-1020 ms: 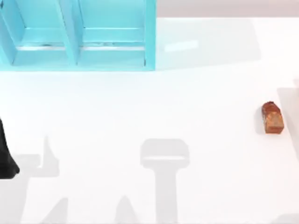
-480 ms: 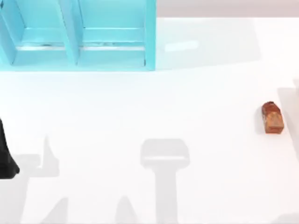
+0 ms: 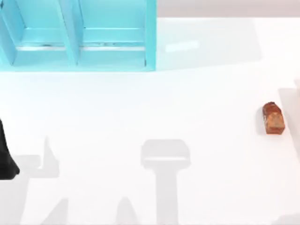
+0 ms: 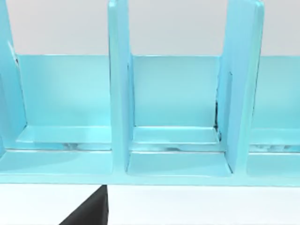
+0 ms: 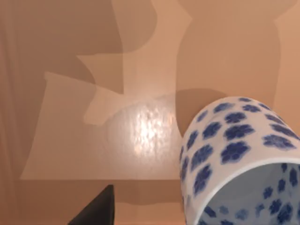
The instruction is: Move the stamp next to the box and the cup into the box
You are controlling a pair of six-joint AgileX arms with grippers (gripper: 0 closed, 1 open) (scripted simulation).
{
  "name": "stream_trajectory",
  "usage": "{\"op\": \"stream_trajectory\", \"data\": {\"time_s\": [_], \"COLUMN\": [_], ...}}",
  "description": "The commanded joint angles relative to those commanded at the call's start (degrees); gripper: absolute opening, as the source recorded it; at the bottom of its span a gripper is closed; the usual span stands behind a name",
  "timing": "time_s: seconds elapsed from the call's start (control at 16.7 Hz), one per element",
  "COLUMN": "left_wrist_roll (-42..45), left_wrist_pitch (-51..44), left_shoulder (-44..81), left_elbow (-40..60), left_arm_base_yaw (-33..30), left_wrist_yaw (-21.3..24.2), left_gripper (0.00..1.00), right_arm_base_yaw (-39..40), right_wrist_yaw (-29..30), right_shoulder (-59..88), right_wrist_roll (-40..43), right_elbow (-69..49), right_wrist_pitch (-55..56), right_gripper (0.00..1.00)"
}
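One stamp [image 3: 273, 119] sits on the white table [image 3: 154, 108] toward three o'clock in my top view, a reddish-brown block with mottled grain. Just beyond it, at the frame's three o'clock edge, a pale strip of the box [image 3: 297, 86] is cut off, so I cannot tell how close the two really are or whether they touch.

At about eleven o'clock the turquoise shelf [image 3: 79, 35] runs off the frame, with only its lower compartments visible. My left wrist camera looks straight into that shelf [image 4: 176, 117], with a dark finger [image 4: 91, 211] poking into the frame; I cannot tell whether that hand is open or closed. My left arm [image 3: 5, 154] shows as a dark shape cut off at nine o'clock in the top view.

My right wrist camera shows the cup [image 5: 239, 159], white with blue flowers, tilted with its mouth toward the lens and partly cropped, against a pinkish-tan surface. A dark finger [image 5: 96, 211] shows there too; whether that hand grips the cup, I cannot tell.
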State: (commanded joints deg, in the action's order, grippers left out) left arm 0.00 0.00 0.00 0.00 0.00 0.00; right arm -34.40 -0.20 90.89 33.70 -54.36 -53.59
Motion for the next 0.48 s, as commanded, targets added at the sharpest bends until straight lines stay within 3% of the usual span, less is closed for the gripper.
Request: {"op": "stream_trajectory", "data": {"time_s": [0.24, 0.48], "left_wrist_roll": [0.00, 0.00], "left_wrist_pitch": [0.00, 0.00], "left_shoulder": [0.00, 0.00], "left_elbow": [0.00, 0.00], "left_arm_base_yaw": [0.00, 0.00], "left_wrist_yaw": [0.00, 0.00], "left_gripper": [1.00, 1.00], "right_arm_base_yaw": [-0.07, -0.37], "right_wrist_yaw": [-0.05, -0.02], "right_shoulder": [-0.08, -1.48], "right_wrist_roll": [0.07, 0.14], "right_elbow": [-0.88, -7.78], "right_wrist_pitch": [-0.91, -9.15], "right_gripper": [1.00, 1.00]}}
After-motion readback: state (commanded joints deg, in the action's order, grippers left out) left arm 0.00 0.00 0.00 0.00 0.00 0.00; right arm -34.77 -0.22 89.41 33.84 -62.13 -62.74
